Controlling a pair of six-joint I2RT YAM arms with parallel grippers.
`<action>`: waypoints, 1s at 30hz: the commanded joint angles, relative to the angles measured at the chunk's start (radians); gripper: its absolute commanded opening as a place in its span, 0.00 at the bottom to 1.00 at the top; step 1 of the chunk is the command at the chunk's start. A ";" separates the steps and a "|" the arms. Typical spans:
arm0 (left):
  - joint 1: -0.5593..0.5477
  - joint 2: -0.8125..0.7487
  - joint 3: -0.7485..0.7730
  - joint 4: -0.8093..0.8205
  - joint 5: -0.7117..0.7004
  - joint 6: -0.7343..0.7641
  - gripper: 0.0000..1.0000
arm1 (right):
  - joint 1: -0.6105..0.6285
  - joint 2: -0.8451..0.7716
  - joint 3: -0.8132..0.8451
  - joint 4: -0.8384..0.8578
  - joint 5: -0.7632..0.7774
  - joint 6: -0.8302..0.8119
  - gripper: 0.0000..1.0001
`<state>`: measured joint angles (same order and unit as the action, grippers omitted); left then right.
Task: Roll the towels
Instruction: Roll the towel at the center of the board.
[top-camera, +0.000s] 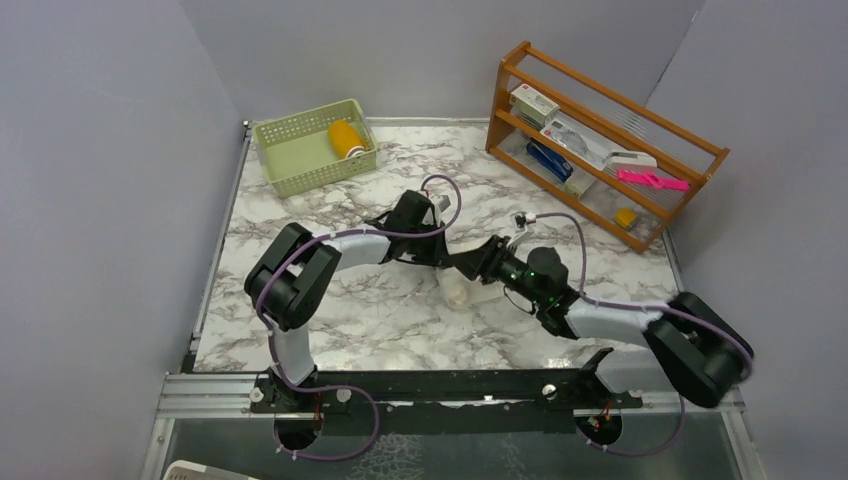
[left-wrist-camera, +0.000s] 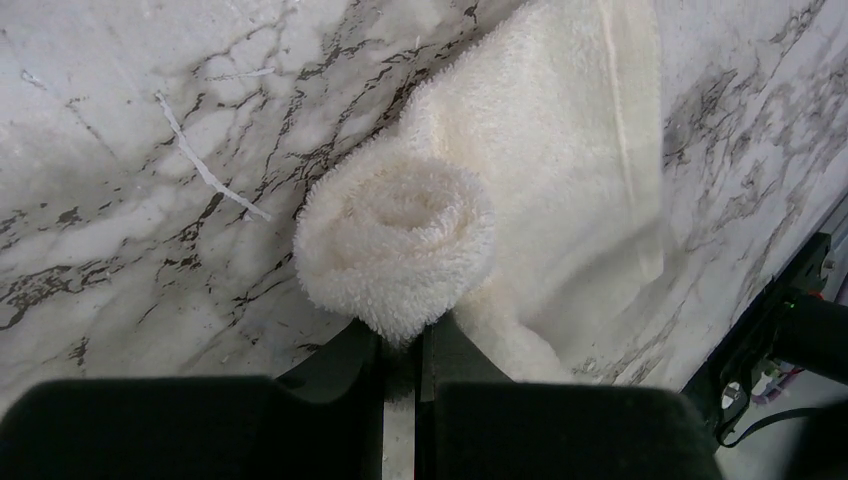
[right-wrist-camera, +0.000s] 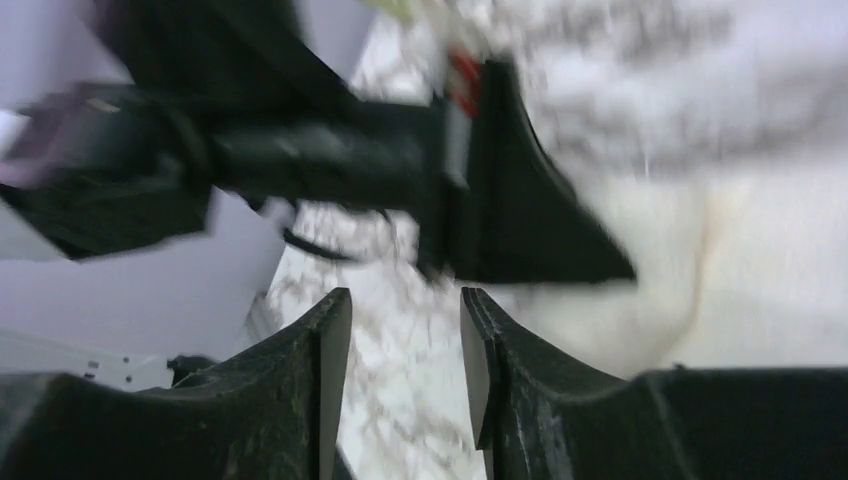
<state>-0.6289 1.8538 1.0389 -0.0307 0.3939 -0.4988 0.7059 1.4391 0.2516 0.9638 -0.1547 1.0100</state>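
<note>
Both arms reach inward from the near edge of the marble bench (top-camera: 380, 320) and meet about mid-bench over the cream-white towel (top-camera: 462, 291). The left jaws stand narrow. Their two fingers (left-wrist-camera: 340, 365) pinch the lower rim of the towel's rolled end, and terry pile fills the slim gap. The right jaws stand apart with a clear gap. Their fingers (right-wrist-camera: 310, 370) hold nothing, with marble showing between them, and they sit just beside the left jaws and the towel.

Only the left wrist view shows the roll (left-wrist-camera: 400, 240) end-on: a tight spiral, with the unrolled part lying flat on the bench beyond it. The right wrist view is blurred. It gives the left jaws from outside as a dark wedge against a white mass of towel. From above, only a small pale patch of that towel shows under the two wrists.

Farther back, seen from above alone, the mustard-yellow towel (top-camera: 347, 138) lies rolled in a pale green basket (top-camera: 325, 175) at the far left. A wooden rack (top-camera: 622, 100) of small items stands at the far right.
</note>
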 joint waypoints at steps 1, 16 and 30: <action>-0.006 0.016 -0.113 -0.114 -0.199 -0.021 0.00 | 0.006 -0.315 0.160 -0.452 0.167 -0.477 0.47; 0.044 -0.218 -0.432 0.069 -0.296 -0.415 0.00 | 0.076 -0.361 0.329 -0.755 0.077 -1.147 1.00; 0.046 -0.518 -0.579 -0.108 -0.607 -0.558 0.00 | 0.286 -0.094 0.428 -0.807 -0.157 -1.450 1.00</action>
<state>-0.5907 1.3437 0.5186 0.0181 -0.0647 -1.0222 0.9352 1.2430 0.5987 0.1940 -0.2642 -0.3702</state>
